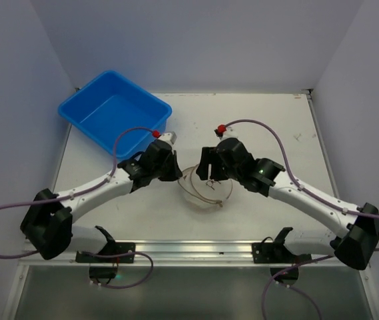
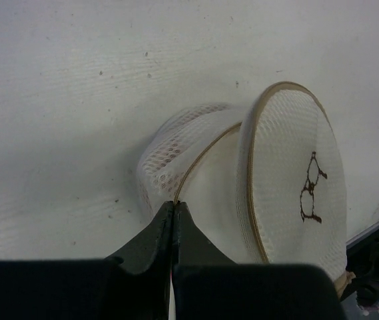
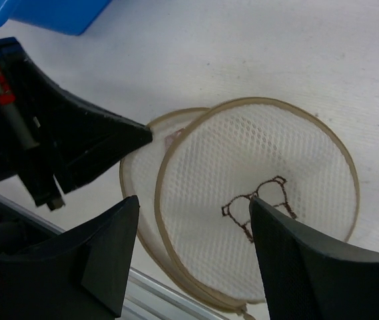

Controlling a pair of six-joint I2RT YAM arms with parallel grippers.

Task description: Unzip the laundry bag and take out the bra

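The table [image 1: 262,120] is hemmed by pale walls at the left, right and far sides, and a metal rail [image 1: 196,250] runs along its near edge. A blue tub [image 1: 114,110] fills the far left corner, so my open room lies far and right of the arms, where I see bare white tabletop. The two wrists crowd in toward the middle, leaving only a narrow gap between them.

The laundry bag [image 1: 207,189] lies in that gap, near the middle of the table and just far of the rail. It is partly flattened, with its marked round face turned up and a second tan-trimmed ring showing behind it on the left.

The left gripper [image 2: 174,203] is closed tight, its tips right at the tan seam on the bag's left side. I cannot tell whether any mesh or a zip tab is caught between them. The right gripper [image 3: 194,200] is spread wide above the marked face, one finger reaching over the black outline and the other well to the side of it. Whether it touches the mesh, I cannot tell.
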